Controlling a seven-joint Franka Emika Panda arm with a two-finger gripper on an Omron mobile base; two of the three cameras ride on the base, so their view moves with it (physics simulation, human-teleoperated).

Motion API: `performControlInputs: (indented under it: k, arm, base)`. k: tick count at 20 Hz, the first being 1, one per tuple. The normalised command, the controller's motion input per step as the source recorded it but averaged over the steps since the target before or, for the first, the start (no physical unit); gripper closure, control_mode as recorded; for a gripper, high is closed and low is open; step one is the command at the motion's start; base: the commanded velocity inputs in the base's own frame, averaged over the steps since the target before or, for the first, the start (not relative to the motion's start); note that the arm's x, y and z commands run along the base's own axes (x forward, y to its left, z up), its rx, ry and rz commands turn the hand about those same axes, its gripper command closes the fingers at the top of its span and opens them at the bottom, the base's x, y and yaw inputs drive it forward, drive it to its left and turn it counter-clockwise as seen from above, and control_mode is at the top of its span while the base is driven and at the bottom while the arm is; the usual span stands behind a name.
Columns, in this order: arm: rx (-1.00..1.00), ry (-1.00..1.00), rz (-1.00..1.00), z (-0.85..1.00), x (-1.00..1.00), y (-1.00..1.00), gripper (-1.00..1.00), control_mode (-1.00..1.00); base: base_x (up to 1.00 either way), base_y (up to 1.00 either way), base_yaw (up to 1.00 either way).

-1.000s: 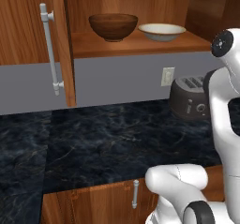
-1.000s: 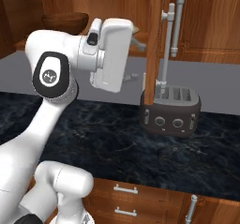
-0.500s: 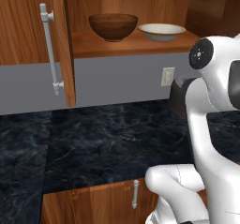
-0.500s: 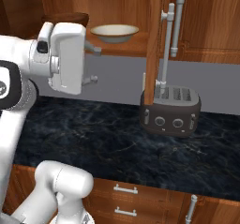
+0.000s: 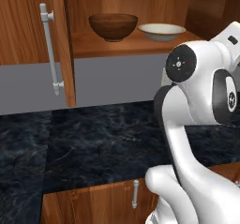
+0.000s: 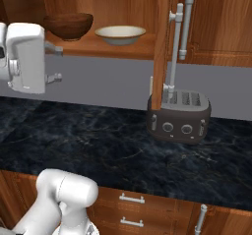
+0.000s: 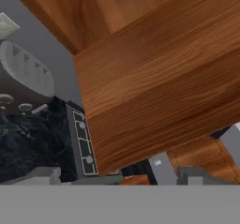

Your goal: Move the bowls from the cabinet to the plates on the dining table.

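2 bowls (image 5: 113,26) on the cabinet (image 6: 118,43) shelf; gripper visible.

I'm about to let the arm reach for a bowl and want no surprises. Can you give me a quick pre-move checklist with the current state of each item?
1. Cabinet door open, shelf exposed: ok.
2. Dark-brown wooden bowl upright on the shelf: ok.
3. Cream bowl upright on the same shelf, apart from the wooden one: ok.
4. Gripper open and empty: ok; its fingertips show spread apart with nothing between them.
5. Gripper aimed at a bowl: not ok; the hand view shows wood panelling and the toaster, no bowl.
6. Plates and dining table ready: cannot tell; neither is in view.
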Motion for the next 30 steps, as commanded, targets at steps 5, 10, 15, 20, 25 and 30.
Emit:
performControlInputs:
  k: [5,10,15,20,25,30]
  arm:
    - [0.21,-0.14,0.15,0.03,-0.05,0.47,-1.00,-1.00]
    - [0.45,-0.09,0.08,-0.06,0.08,0.14,-1.00,-1.00]
    - [0.49,-0.09,0.08,0.00,0.21,0.04,-1.00,-1.00]
    - [0.48,-0.07,0.11,-0.04,0.16,0.01,-1.00,-1.00]
    - [0.45,0.00,0.09,-0.01,0.16,0.00,-1.00,-1.00]
    - [0.45,0.00,0.11,0.00,0.14,0.02,-1.00,-1.00]
  base:
    - [0.00,0.00,0.00]
    - [0.00,0.00,0.00]
    - [0.00,0.00,0.00]
    - [0.00,0.00,0.00]
    - [0.00,0.00,0.00]
    - [0.00,0.00,0.00]
